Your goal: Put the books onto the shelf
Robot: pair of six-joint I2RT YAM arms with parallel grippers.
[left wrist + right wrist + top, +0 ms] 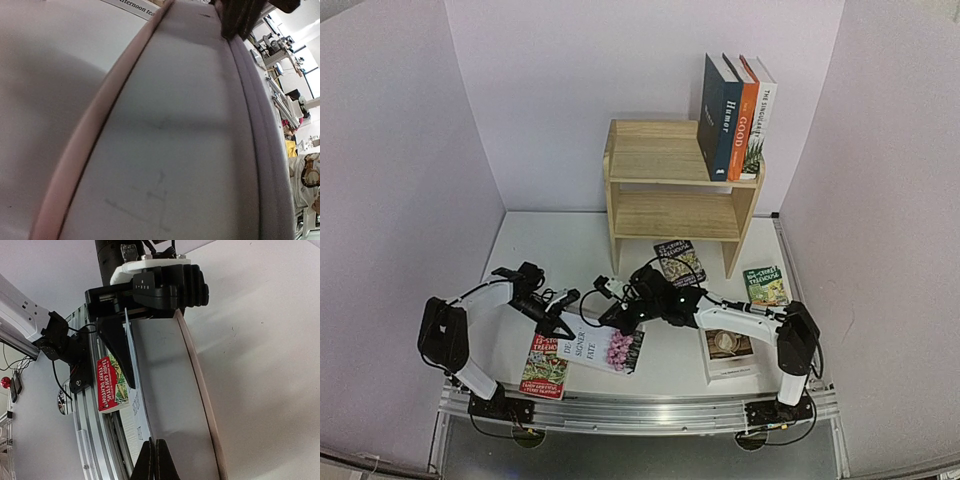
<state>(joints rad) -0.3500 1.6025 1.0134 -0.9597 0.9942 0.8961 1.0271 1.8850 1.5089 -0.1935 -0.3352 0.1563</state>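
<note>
The pinkish-white book [610, 348] lies near the table's front between both arms. My left gripper [558, 322] is shut on its left edge; one black finger [117, 347] lies flat against the cover, the other is hidden behind the book. The book's pale face [165, 125] fills the left wrist view. My right gripper [155, 441] is shut, empty, its tips against the book [165, 380]. On the pine shelf [660, 165] stand a navy book [720, 115], an orange one [742, 120] and a white one [760, 110].
A red Treehouse paperback [545, 365] lies partly under the held book's left end. Two more paperbacks [680, 262] [766, 285] lie in front of the shelf. A coffee-cup book [730, 348] sits by the right arm. Metal rail [640, 410] runs along the near edge.
</note>
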